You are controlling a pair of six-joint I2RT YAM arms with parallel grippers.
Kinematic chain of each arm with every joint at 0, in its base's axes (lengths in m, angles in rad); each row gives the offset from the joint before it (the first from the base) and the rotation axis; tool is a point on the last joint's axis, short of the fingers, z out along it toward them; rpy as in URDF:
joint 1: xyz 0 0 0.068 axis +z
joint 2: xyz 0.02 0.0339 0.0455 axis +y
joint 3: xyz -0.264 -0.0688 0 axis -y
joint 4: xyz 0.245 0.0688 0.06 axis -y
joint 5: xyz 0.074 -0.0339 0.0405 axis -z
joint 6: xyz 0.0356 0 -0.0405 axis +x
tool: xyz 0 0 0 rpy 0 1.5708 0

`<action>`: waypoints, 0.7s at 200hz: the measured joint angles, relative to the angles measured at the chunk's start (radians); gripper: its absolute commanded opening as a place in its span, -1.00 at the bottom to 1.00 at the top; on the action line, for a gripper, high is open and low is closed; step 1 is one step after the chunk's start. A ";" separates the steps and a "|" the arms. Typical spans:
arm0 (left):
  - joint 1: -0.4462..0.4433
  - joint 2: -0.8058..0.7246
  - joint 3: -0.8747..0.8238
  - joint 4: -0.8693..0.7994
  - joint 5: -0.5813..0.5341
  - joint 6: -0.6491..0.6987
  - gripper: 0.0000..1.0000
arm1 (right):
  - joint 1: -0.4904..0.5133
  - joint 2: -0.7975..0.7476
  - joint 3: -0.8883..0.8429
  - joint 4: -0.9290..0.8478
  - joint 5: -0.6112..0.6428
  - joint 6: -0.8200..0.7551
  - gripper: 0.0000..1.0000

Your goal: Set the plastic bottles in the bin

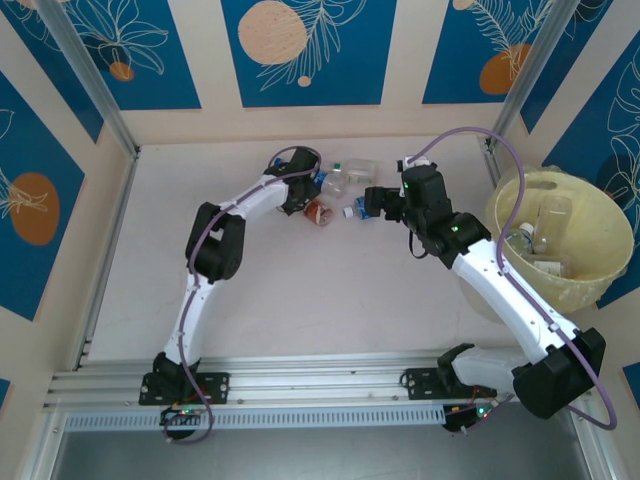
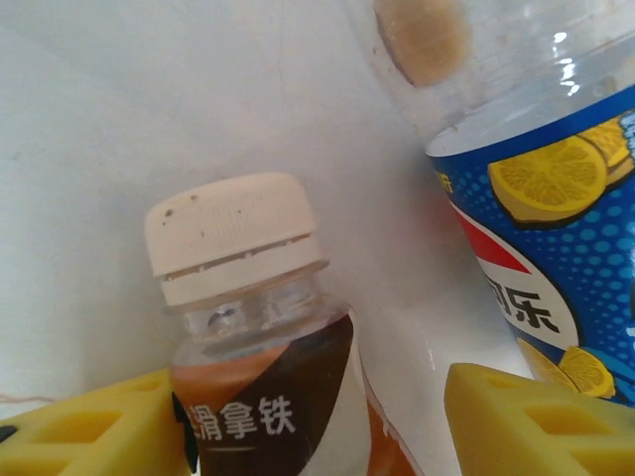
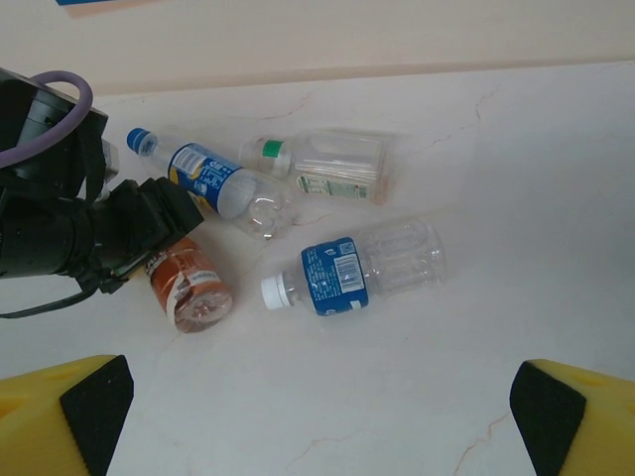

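Four bottles (image 3: 362, 273) lie flat on your table (image 3: 496, 149), more in the bin (image 1: 600, 285) — left gripper (image 2: 316, 402) half-open astride the brown one (image 2: 268, 407), cap (image 2: 233, 233) pointing away from it; right gripper (image 3: 319, 402) wide, empty.

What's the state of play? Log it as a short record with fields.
left tool: open, fingers either side of the red-brown bottle, gap on one side
right tool: open, empty, above the white-capped bottle
also on table: blue-capped bottle; green-capped bottle
bin: by the right arm, clear bottles inside, count unclear
left to bin: four bottles
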 measured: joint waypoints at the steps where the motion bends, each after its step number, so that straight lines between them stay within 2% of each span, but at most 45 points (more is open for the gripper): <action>1: 0.000 0.000 0.000 0.000 0.000 -0.001 0.15 | 0.000 0.000 0.000 0.000 0.000 0.000 0.99; 40: 0.000 -0.072 -0.146 0.099 0.012 -0.001 -0.35 | 0.000 -0.008 -0.008 -0.007 0.004 0.002 0.99; 49: 0.000 -0.098 -0.187 0.123 0.017 -0.003 -0.41 | 0.000 -0.008 -0.008 -0.007 0.004 0.002 0.99; 75: 0.000 -0.161 -0.294 0.170 0.026 0.023 -0.42 | -0.003 -0.009 -0.013 -0.006 -0.002 0.018 0.99; 108: 0.000 -0.262 -0.431 0.233 0.058 0.080 -0.35 | -0.004 -0.023 -0.085 0.010 -0.077 0.066 0.99; 140: -0.004 -0.407 -0.560 0.357 0.147 0.162 -0.35 | -0.003 -0.046 -0.164 0.049 -0.163 0.116 0.99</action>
